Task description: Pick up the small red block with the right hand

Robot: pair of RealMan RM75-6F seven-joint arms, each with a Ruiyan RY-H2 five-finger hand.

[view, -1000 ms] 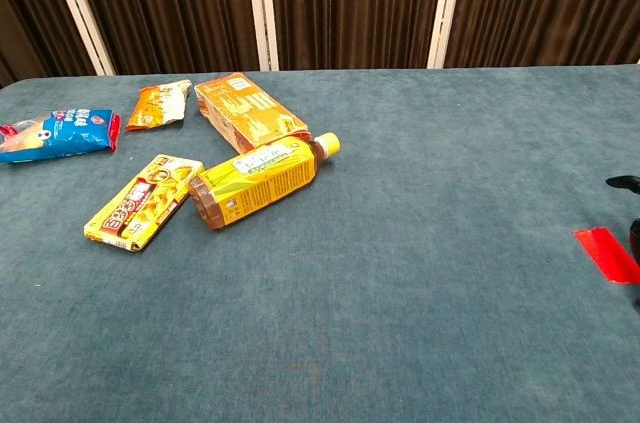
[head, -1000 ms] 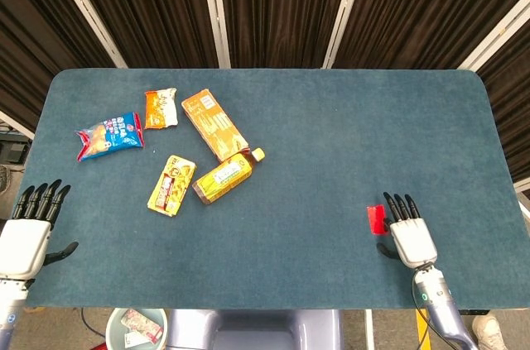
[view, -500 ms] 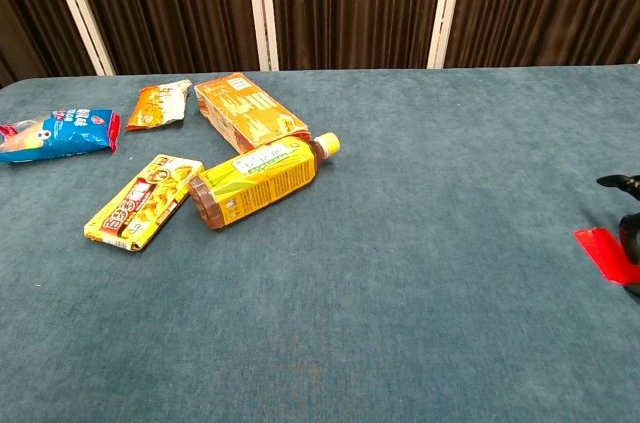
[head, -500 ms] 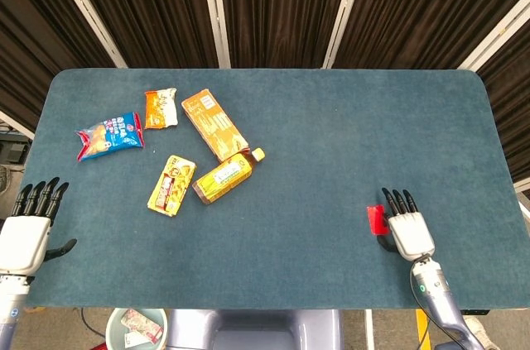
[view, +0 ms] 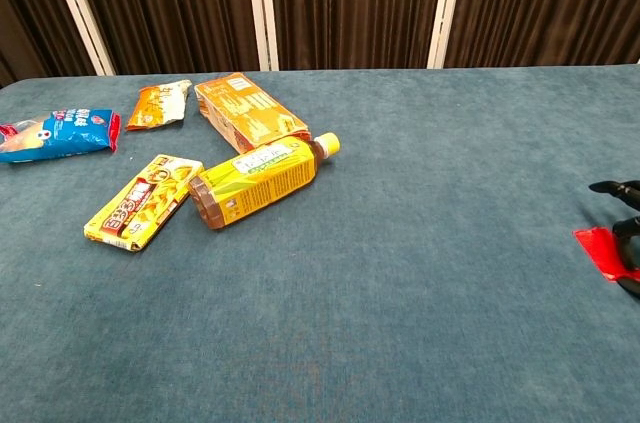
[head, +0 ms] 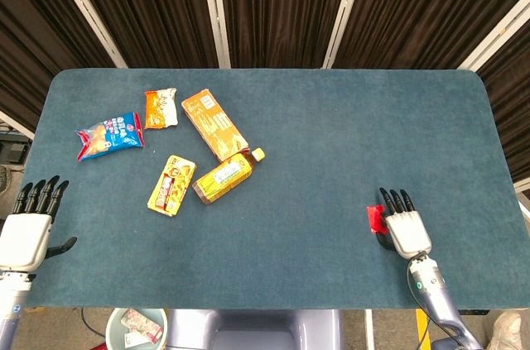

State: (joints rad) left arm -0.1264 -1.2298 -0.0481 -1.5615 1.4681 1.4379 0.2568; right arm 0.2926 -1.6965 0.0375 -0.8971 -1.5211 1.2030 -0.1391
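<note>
now small red block point(head: 376, 218) lies flat near table's point(head: 331, 118) front right corner. right hand point(head: 404, 230) just beside it, fingers extended, touching block's edge; firm grasp cannot tell. left hand point(head: 29, 230) off front left corner, fingers apart, holding nothing.

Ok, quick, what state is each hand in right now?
Left hand: open, holding nothing.
Right hand: at the small flat red block; whether it grips cannot be told.
</note>
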